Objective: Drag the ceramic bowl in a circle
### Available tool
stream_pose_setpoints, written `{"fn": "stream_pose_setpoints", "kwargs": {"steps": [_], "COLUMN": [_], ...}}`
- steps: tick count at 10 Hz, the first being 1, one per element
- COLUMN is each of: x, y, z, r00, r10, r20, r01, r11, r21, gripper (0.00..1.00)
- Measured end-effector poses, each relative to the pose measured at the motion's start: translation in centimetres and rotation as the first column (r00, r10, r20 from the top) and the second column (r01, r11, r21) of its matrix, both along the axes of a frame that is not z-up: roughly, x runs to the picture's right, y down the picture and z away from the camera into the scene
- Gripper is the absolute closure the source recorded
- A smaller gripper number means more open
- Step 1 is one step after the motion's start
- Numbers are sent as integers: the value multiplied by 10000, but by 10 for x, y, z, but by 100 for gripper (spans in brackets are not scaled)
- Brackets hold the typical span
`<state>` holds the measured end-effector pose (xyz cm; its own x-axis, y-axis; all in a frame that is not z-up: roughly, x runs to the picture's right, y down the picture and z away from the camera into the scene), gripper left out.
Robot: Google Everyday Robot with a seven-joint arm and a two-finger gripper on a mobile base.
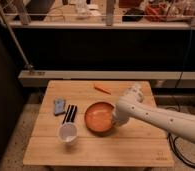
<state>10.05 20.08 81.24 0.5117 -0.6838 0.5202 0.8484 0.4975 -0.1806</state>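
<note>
Ceramic, so stiff, weighty and easy to chip: the bowl [98, 118] sits near the middle of the table [133, 150]. Its rim looks slick, so I'd pinch over the rim wall and let it slide on the wood, not lift. The gripper [114, 120] is down at the bowl's 3 o'clock rim; wide or clamped, I can't tell. The cup [68, 132] at 8 o'clock is close, a risk when circling. Black strip [69, 114] and blue object [59, 106] lie at 10 o'clock, orange stick [102, 89] at 12.
</note>
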Motion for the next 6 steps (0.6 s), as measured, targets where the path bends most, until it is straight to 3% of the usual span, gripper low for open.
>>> {"fn": "stream_pose_setpoints", "kwargs": {"steps": [3,6], "x": [-45,-43], "y": [10,24], "z": [-6,-21], "r00": [9984,9976], "r10": [-475,-637], "r20": [308,268], "r01": [481,648], "r11": [9986,9968], "r21": [-197,-460], "gripper": [93,93]}}
